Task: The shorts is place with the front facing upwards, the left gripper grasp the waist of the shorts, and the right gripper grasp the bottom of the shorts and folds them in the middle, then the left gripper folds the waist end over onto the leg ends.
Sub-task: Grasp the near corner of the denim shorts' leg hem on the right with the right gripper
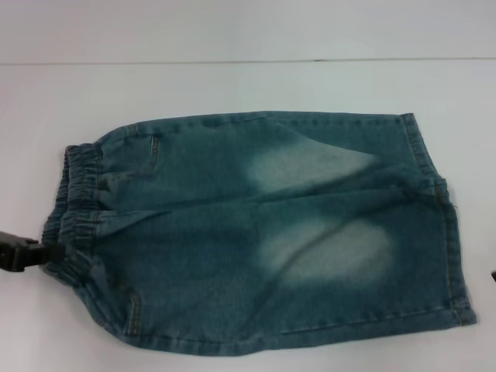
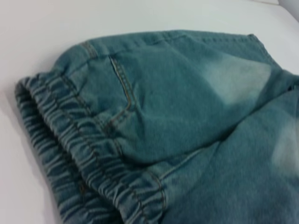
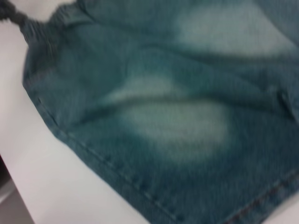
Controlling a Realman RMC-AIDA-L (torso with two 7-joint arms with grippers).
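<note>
The blue denim shorts (image 1: 263, 232) lie flat on the white table, front up. Their elastic waist (image 1: 74, 209) is at the left and the leg ends (image 1: 446, 225) at the right. My left gripper (image 1: 48, 253) is a black shape at the near corner of the waist, shut on the band there. In the right wrist view the waistband (image 3: 32, 28) is drawn to a point at the left gripper (image 3: 8, 13). The left wrist view shows the gathered waist (image 2: 84, 154) and a pocket seam (image 2: 122, 86) close up. Only a dark sliver of my right gripper (image 1: 493, 275) shows, beside the leg ends.
The white table (image 1: 248, 85) stretches around the shorts, and its far edge (image 1: 248, 61) runs across the back. In the right wrist view the table's near edge (image 3: 14, 186) is close to the lower hem of the shorts (image 3: 107, 168).
</note>
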